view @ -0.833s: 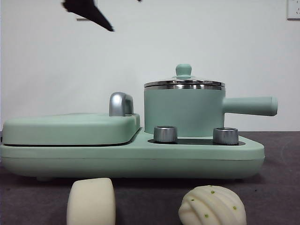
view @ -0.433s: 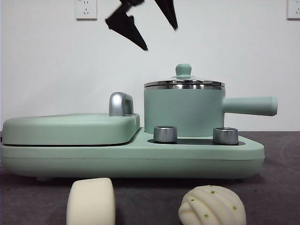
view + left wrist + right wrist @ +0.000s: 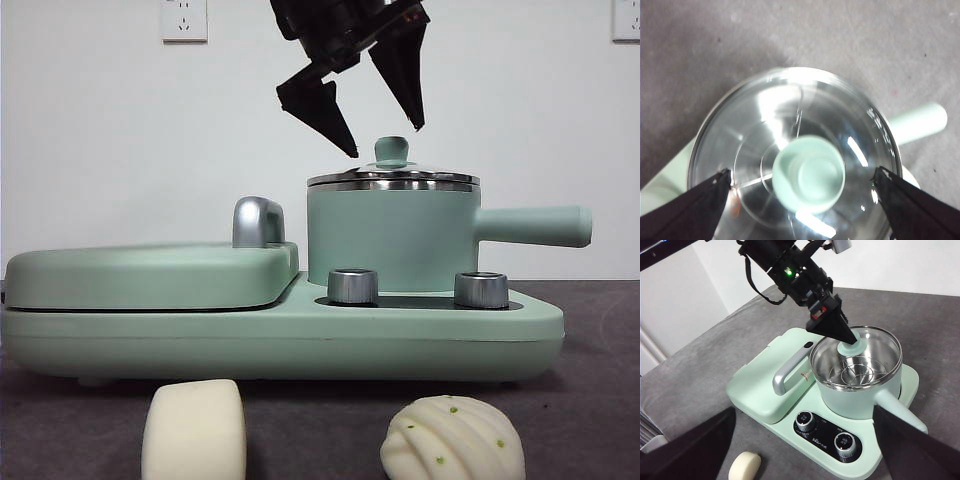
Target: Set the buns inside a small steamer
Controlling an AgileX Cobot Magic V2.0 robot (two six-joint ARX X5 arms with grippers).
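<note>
The small steamer is a mint-green pot with its glass lid on, standing on the right of a green cooker base. My left gripper hangs open just above the lid's green knob. In the left wrist view the knob lies between the two open jaws, not touched. The smooth cream bun and the ridged bun with green specks lie on the table in front of the base. My right gripper is open and empty, high above the table's near side.
The flat green griddle cover with a chrome handle fills the base's left half. Two steel dials sit in front of the pot. The pot's long handle points right. The smooth bun also shows in the right wrist view.
The left gripper has come in from the upper left and dropped, open, to just above the lid's knob. The buns and the steamer have not moved.
</note>
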